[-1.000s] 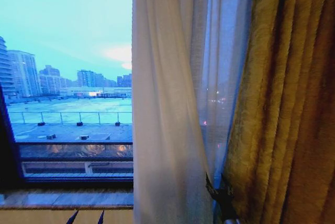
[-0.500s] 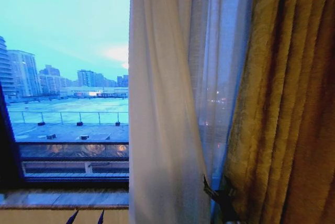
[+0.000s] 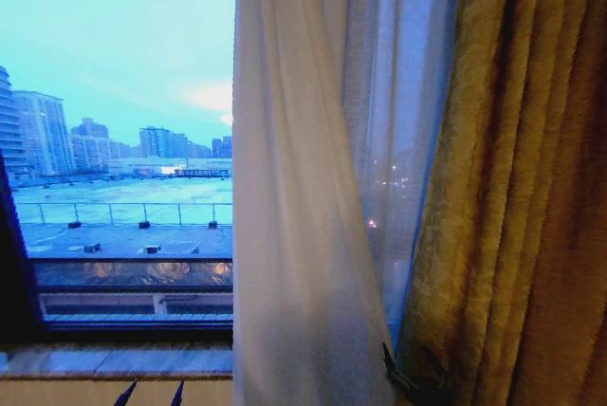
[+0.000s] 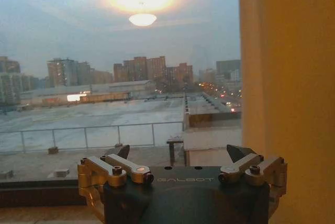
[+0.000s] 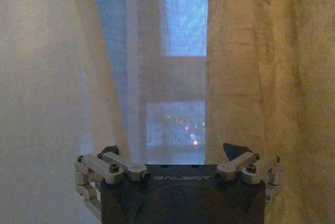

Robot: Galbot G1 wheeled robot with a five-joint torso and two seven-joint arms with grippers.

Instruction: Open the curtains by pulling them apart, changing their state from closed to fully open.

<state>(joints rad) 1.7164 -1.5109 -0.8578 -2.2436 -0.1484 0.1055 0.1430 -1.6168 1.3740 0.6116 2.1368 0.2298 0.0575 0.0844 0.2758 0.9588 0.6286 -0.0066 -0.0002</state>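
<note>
My left gripper (image 4: pixel 178 156) hangs low at the near left, jaws spread wide and empty, facing the bare window (image 3: pixel 123 140). My right gripper (image 5: pixel 175 153), low at the right, is also spread wide, holding nothing, just before the curtains (image 3: pixel 313 188). They hang bunched right of centre, beside the golden drape (image 3: pixel 522 188).

Cut off at the head view's bottom edge: left gripper (image 3: pixel 150 393), only two dark fingertips showing; right gripper (image 3: pixel 410 382), half buried between curtains (image 3: pixel 313 188) and golden drapes (image 3: pixel 517 188). Curtain tops and hems cropped.
</note>
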